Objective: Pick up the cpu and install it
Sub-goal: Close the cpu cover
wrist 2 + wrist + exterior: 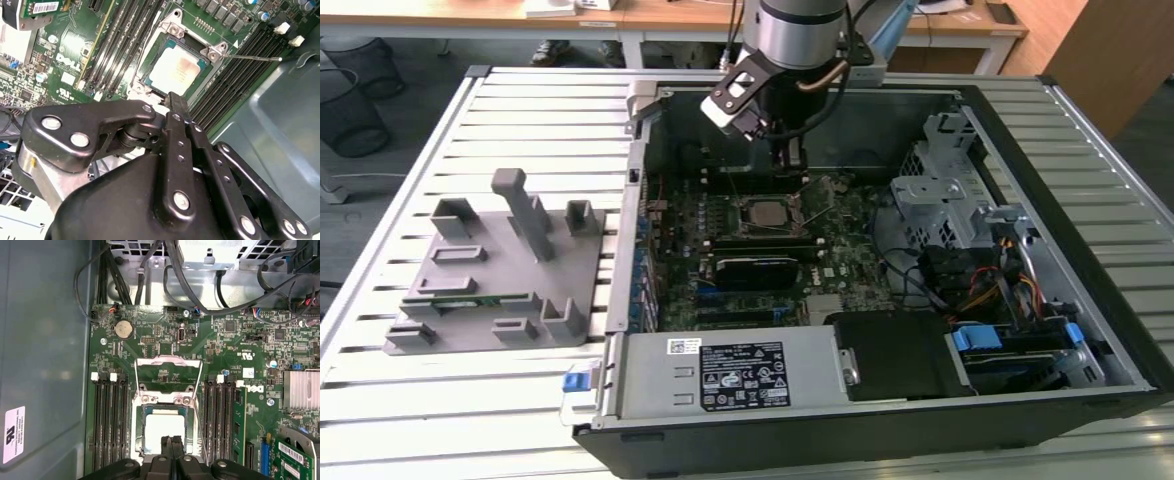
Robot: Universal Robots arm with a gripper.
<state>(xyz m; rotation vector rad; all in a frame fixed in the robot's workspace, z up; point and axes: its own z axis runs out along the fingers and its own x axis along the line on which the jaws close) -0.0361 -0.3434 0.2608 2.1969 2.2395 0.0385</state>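
The cpu [176, 73] [161, 432] [765, 212] lies flat in the black-framed socket [146, 80] on the green motherboard [235, 347], silvery top up. The socket's metal load plate [169, 371] is folded open, and its wire lever [255, 58] stands released. My gripper [176, 102] [171, 444] [790, 176] hangs over the socket's edge with its two fingers pressed together and nothing between them. The fingertips do not touch the cpu.
Black memory slots [107, 420] flank the socket on both sides. The case holds a drive cage [947, 190], cables [987, 290] and a power supply [720, 370]. A grey fixture tray [494, 270] with a green memory stick [467, 298] sits at the exterior view's left.
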